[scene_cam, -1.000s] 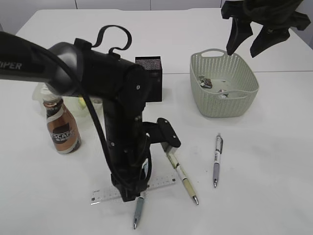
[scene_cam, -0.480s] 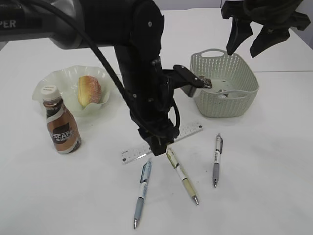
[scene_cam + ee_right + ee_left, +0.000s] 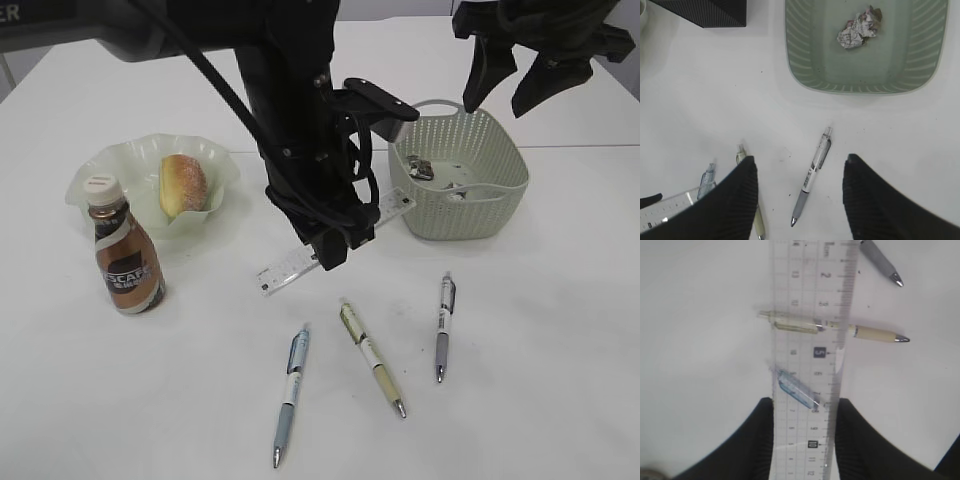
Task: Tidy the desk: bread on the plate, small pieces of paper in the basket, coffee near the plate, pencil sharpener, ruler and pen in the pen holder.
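Note:
My left gripper point(image 3: 335, 250) is shut on the clear ruler point(image 3: 290, 268), which hangs tilted above the table; in the left wrist view the ruler point(image 3: 810, 340) runs up from between the fingers point(image 3: 757, 440). Below lie a blue pen point(image 3: 292, 388), a cream pen point(image 3: 372, 358) and a grey pen point(image 3: 443, 325). Bread point(image 3: 183, 185) lies on the pale plate point(image 3: 100, 180), with the coffee bottle point(image 3: 127, 260) in front of it. Crumpled paper point(image 3: 857, 27) sits in the basket point(image 3: 455, 215). My right gripper point(image 3: 515, 85) hangs open high above the basket. The black pen holder point(image 3: 705, 12) shows at the top left of the right wrist view. The pencil sharpener is out of view.
The left arm's dark body point(image 3: 290, 110) stands between plate and basket and hides the pen holder in the exterior view. Bare white tabletop point(image 3: 540, 380) stretches to the right of the pens.
The left arm has risen from the table's front and swung back towards the basket, carrying the ruler off the table. The plate and bread came into view. The right arm has stayed still.

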Motion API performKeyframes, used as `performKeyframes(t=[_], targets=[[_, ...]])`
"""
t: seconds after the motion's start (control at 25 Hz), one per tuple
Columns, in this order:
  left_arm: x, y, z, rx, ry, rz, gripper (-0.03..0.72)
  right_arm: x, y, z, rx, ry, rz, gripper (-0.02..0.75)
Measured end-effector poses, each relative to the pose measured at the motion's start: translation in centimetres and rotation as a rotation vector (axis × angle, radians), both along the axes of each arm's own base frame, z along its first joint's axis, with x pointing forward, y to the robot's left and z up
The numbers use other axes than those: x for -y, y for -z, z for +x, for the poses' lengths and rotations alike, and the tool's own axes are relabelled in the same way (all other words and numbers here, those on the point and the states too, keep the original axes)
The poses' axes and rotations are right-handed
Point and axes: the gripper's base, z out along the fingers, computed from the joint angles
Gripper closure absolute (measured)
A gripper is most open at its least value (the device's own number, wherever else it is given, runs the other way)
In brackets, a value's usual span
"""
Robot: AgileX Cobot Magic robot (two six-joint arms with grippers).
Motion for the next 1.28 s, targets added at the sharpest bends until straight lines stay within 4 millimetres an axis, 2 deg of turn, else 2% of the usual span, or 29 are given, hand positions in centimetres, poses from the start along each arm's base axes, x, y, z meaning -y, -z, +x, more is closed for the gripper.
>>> performKeyframes(t=[0.28, 0.48, 0.76, 1.04, 1.28], targets=[[-0.7, -0.8, 1.0, 0.053, -0.048, 0.023, 0.431, 0.0, 0.0, 0.0, 0.0, 0.0, 0.0, 0.336], [-2.2, -1.7, 2.3, 0.082, -0.118, -0.008, 0.431, 0.0, 0.0, 0.0, 0.0, 0.0, 0.002, 0.336], [-4.3, -5.5, 4.9, 0.278, -0.242, -0.198, 0.431, 0.0, 0.0, 0.0, 0.0, 0.0, 0.002, 0.336], [-5.0, -7.1, 7.5, 0.472, -0.297, -0.378, 0.431, 0.2, 0.0, 0.0, 0.004, 0.001, -0.021, 0.336], [-5.8, -9.4, 10.0, 0.718, -0.331, -0.573, 0.431, 0.3, 0.0, 0.0, 0.005, 0.002, -0.032, 0.336]])
